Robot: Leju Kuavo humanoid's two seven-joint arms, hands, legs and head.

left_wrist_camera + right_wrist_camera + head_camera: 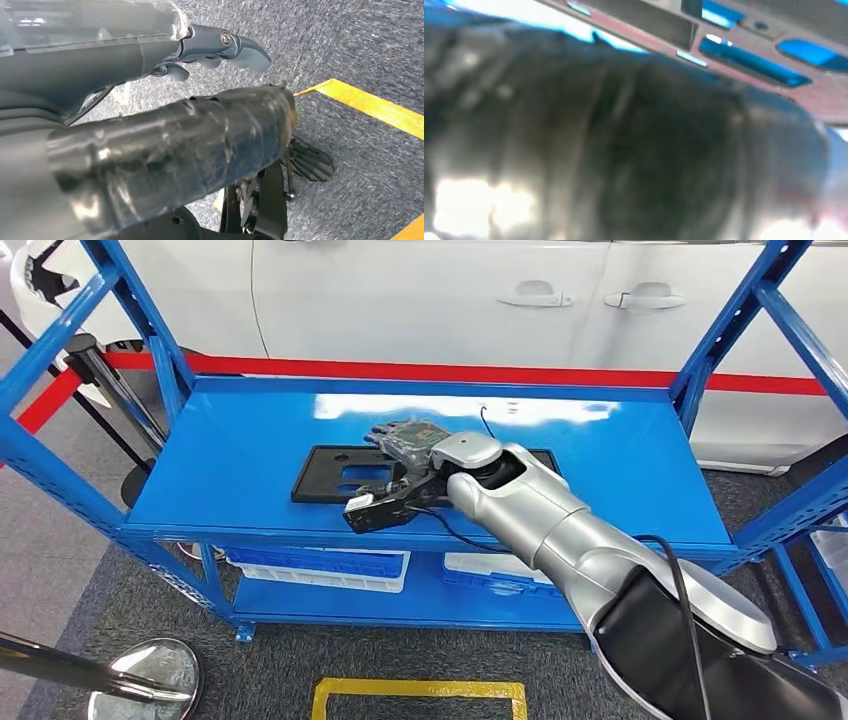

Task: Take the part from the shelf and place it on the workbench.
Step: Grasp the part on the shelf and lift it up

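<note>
In the middle of the head view, the right hand [405, 465] is low over the black flat part [335, 472], which lies on the top board of the blue shelf [230, 440]. The fingers reach over the middle of the part, but I cannot tell if they are closed on it or only touching. The part seems flat on the board, so I judge the task is at its beginning: gripping, lifting and carrying to the workbench all remain. The left hand [220, 47] hangs over the grey floor, fingers loosely curled, holding nothing.
</note>
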